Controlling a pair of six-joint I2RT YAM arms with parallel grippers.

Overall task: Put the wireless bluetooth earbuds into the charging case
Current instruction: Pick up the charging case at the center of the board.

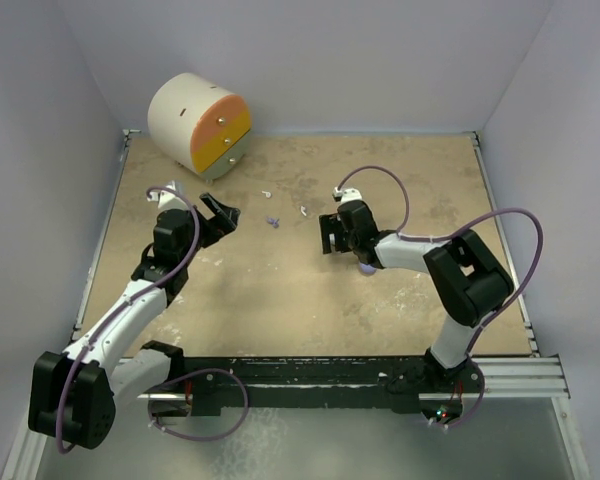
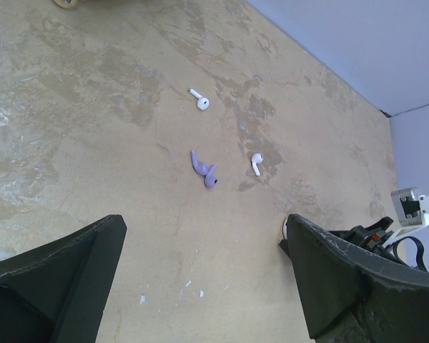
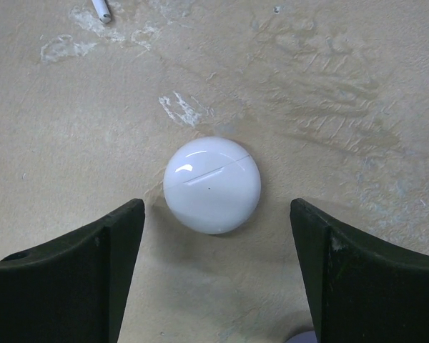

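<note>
Near the middle of the tan, mottled counter point(image 1: 280, 300) lie the two purple earbuds point(image 2: 206, 171), tiny bent things with rounded heads and short stems, flat on their sides. Everything else is placed from them.

One white earbud point(image 2: 200, 100) lies a little beyond them toward the back wall, glossy, its stem pointing away from its bulb. A second white earbud point(image 2: 256, 163) lies just beside the purple earbuds on the right arm's side, apart from them. All four are loose on the counter (none sits in a case).

The left tool point(image 1: 223, 212) hangs near the purple earbuds on the left arm's side, its fingers spread wide with nothing between them; in its wrist view the four earbuds sit ahead of the open gap.

On the other side of the purple earbuds, past the second white earbud, the right tool point(image 3: 216, 214) is over the white case point(image 3: 211, 184). The case is a smooth round puck, its lid closed along a thin seam, resting on the counter. The dark fingers stand wide on either side of it, with bare counter showing between each finger and the case.

A lilac puck point(image 1: 365, 268) shows under the right arm, farther from the purple earbuds than the case. Well beyond the purple earbuds, at the back left corner, is a white drum point(image 1: 200, 122) with an orange and yellow face.
</note>
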